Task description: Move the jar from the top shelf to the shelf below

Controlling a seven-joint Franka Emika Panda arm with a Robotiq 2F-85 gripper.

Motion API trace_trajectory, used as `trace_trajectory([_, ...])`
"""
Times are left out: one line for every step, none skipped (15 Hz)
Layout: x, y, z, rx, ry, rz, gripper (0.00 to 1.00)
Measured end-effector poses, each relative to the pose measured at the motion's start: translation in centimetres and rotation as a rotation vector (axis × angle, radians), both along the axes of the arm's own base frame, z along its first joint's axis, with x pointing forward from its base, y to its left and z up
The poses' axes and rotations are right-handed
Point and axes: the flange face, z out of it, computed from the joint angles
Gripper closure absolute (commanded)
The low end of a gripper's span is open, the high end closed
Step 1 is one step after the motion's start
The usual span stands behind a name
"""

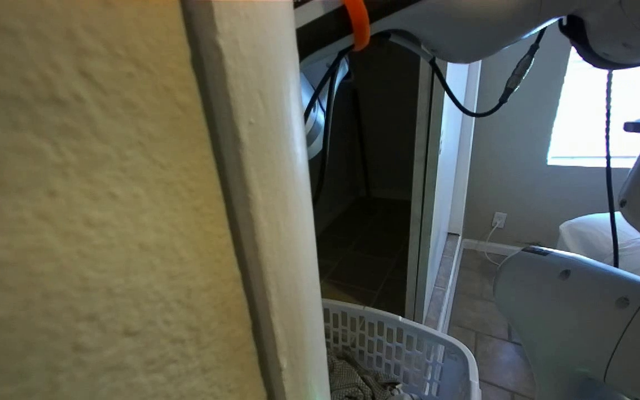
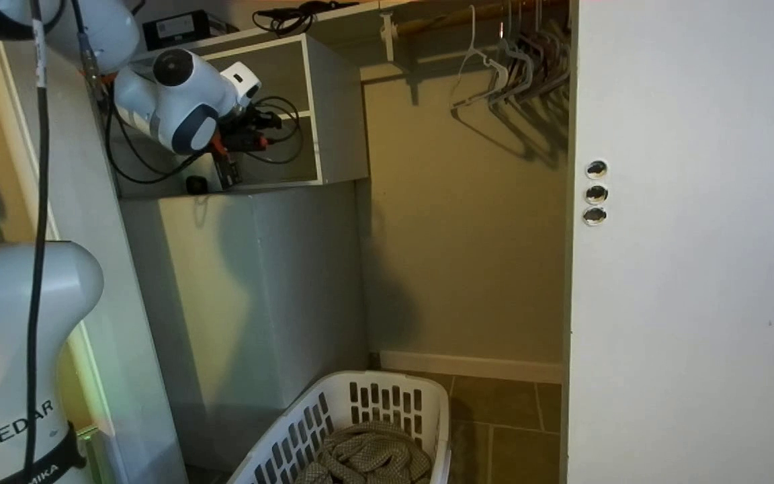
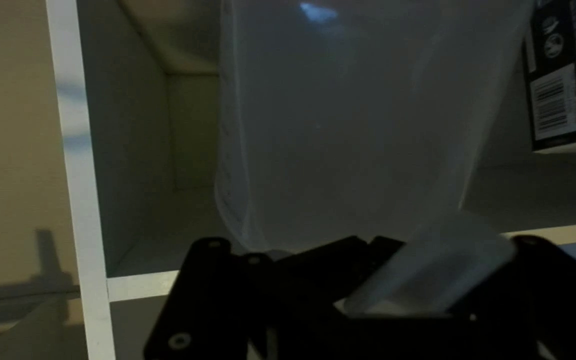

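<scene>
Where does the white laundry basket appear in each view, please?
In an exterior view, the laundry basket sits bottom, right of centre.
In an exterior view, the laundry basket sits bottom, near centre.
Wrist view: not visible.
Shared landmark in both exterior views: the cloth inside.

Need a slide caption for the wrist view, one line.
A translucent container fills the upper middle above the dark gripper, white shelf upright at left, barcoded box at right.

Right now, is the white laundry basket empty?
No, a crumpled, plain grey-brown cloth lies inside the white laundry basket, as an exterior view shows.
</scene>
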Motion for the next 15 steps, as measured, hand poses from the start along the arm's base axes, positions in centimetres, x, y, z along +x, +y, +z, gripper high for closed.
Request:
trace_trajectory([0.2, 0.1, -0.2, 0.001, 0.001, -0.001, 1.00])
trace_trajectory([0.5, 0.3, -0.3, 0.003, 0.001, -0.003, 1.00])
trace_trajectory([0.7, 0.4, -0.5, 0.004, 0.001, -0.005, 1.00])
trace_trajectory([0.9, 0.5, -0.6, 0.007, -0.002, -0.010, 1.00])
trace_trajectory([1.1, 0.6, -0.7, 0.009, -0.006, -0.014, 1.00])
trace_trajectory([1.4, 0.7, -0.7, 0.012, -0.010, -0.019, 1.00])
trace_trajectory([1.6, 0.8, -0.8, 0.013, -0.013, -0.024, 1.00])
trace_trajectory([1.8, 0.8, -0.9, 0.015, -0.020, -0.031, 1.00])
trace_trajectory([2.0, 0.8, -0.9, 0.017, -0.028, -0.037, 1.00])
trace_trajectory([2.2, 0.8, -0.9, 0.017, -0.036, -0.042, 1.00])
trace_trajectory([2.4, 0.9, -0.9, 0.016, -0.041, -0.045, 1.00])
trace_trajectory([2.6, 1.0, -1.0, 0.016, -0.046, -0.047, 1.00])
trace_trajectory([2.7, 1.1, -1.1, 0.015, -0.051, -0.050, 1.00])
trace_trajectory([2.9, 1.2, -1.2, 0.014, -0.056, -0.052, 1.00])
trace_trajectory([3.1, 1.3, -1.3, 0.013, -0.059, -0.053, 1.00])
